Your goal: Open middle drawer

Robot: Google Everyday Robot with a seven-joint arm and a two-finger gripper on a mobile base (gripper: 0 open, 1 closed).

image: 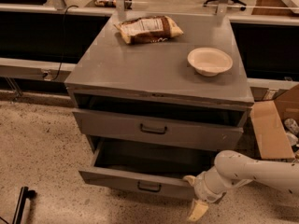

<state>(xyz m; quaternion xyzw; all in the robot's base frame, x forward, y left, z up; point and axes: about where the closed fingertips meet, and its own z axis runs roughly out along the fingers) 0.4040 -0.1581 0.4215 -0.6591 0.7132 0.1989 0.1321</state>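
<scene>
The middle drawer (117, 180) is a grey metal drawer with a low front and a small dark loop handle (149, 187). It stands pulled well out of the grey cabinet (154, 64), showing its dark inside. My gripper (193, 195) is at the drawer's right front corner, to the right of the handle and off it. Its cream fingers (197, 210) are spread apart and hold nothing. The white arm (252, 169) comes in from the right. The taller-fronted drawer (107, 125) above it is pulled partly out. The lowest drawer is hidden.
A snack bag (148, 28) and a white bowl (210, 60) lie on the cabinet top. An open cardboard box (273, 127) stands on the floor to the right. A black object (21, 204) is on the speckled floor at lower left. Dark benches run behind.
</scene>
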